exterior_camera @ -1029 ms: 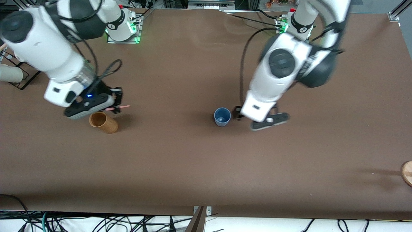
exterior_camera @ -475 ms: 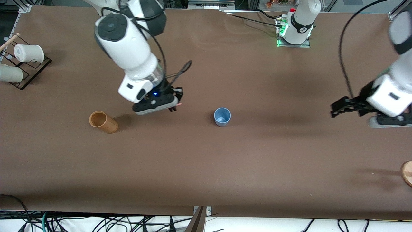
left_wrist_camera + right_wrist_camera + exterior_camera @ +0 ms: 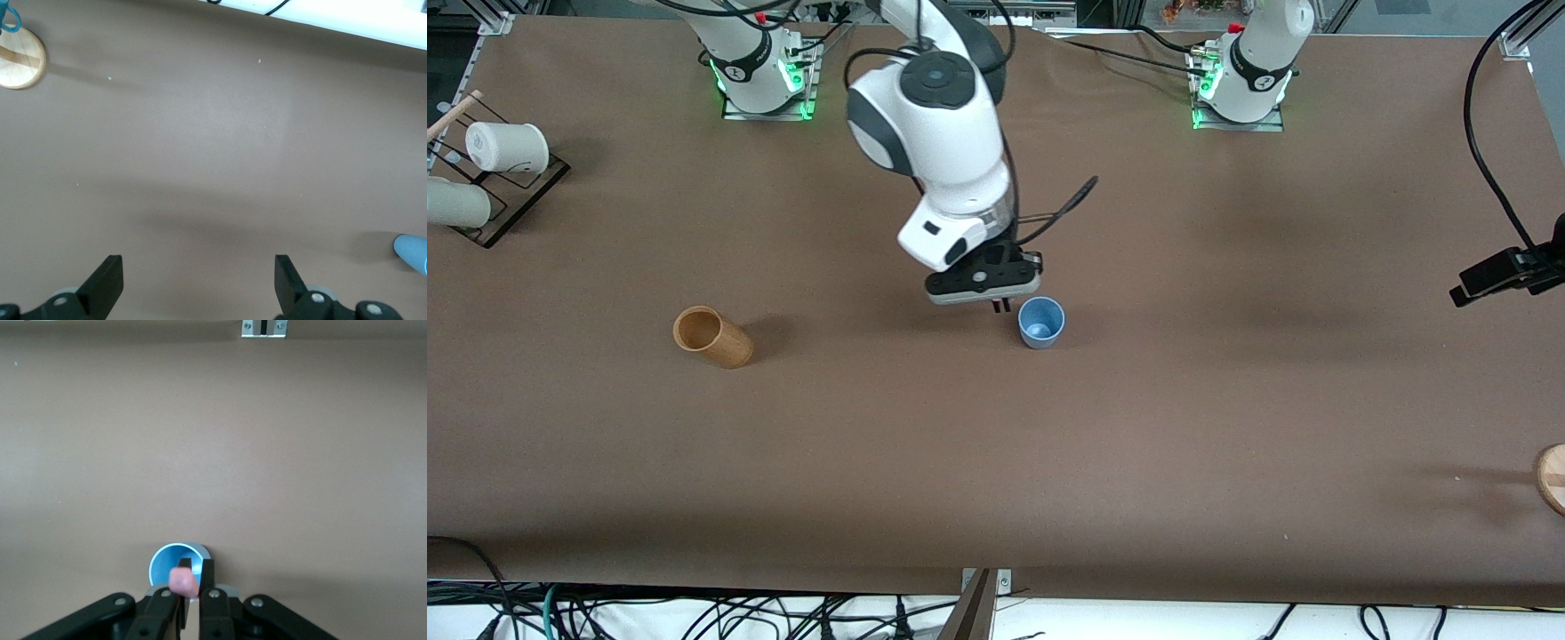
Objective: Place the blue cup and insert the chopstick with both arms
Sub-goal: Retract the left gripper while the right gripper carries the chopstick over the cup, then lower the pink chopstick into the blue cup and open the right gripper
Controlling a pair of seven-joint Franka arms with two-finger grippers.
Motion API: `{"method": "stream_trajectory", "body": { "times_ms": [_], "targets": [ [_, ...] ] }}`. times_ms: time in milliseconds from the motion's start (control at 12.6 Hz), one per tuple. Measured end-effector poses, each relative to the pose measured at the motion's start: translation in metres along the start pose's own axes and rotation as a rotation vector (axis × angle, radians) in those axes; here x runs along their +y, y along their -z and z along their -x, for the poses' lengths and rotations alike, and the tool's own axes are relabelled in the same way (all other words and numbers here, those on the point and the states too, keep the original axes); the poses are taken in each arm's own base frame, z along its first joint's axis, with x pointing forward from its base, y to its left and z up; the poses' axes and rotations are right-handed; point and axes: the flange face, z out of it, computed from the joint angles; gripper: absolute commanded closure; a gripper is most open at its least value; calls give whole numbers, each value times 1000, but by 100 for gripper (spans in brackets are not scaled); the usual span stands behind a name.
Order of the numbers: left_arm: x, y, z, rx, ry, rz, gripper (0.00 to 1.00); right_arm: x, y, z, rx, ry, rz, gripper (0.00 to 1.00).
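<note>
The blue cup [image 3: 1040,322] stands upright mid-table; its open mouth [image 3: 162,565] shows just under my right gripper. My right gripper [image 3: 1001,305] points down beside the cup's rim, on the side toward the right arm's end. It is shut on the pink chopstick [image 3: 183,582], seen end-on between the fingers in the right wrist view [image 3: 193,572]. My left gripper [image 3: 1494,277] hangs over the left arm's end of the table, far from the cup. Its fingers [image 3: 107,283] stand wide open with nothing between them [image 3: 197,283]. A sliver of the cup [image 3: 413,252] shows in the left wrist view.
A tan wooden cup [image 3: 711,336] sits toward the right arm's end. White cups [image 3: 505,147] rest on a dark rack at that end's edge. A round wooden coaster [image 3: 1552,477] [image 3: 19,59] lies at the left arm's end, nearer the front camera.
My right arm has swung from beside the tan cup across to the blue cup, carrying the chopstick. My left arm has pulled away from the blue cup to its own end of the table.
</note>
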Motion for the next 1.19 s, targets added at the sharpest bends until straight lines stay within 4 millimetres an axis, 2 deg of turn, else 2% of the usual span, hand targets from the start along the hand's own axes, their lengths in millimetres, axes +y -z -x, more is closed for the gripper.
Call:
{"method": "stream_trajectory", "body": {
  "times_ms": [237, 396, 633, 712, 791, 950, 1029, 1108, 1187],
  "targets": [
    [29, 15, 32, -98, -55, -8, 0, -22, -27, 13, 22, -6, 23, 100],
    [48, 23, 47, -102, -92, -9, 0, -26, -30, 15, 29, -11, 28, 100],
    [57, 24, 60, -95, -117, -8, 0, -25, -35, 14, 49, -14, 33, 98],
    [59, 22, 64, -92, -132, -7, 0, -26, -40, 14, 51, -17, 35, 85],
    [61, 21, 68, -87, -154, -6, 0, -26, -45, 15, 53, -26, 33, 64],
    [62, 19, 75, -86, -171, -5, 0, -28, -50, 16, 58, -35, 28, 35],
    [58, 16, 74, -91, -169, -6, 0, -27, -49, 14, 61, -37, 27, 27],
    [55, 13, 72, -93, -172, -5, 0, -24, -46, 10, 67, -44, 28, 24],
    [53, 12, 71, -92, -173, -5, 0, -18, -43, 3, 70, -55, 34, 15]
  ]
}}
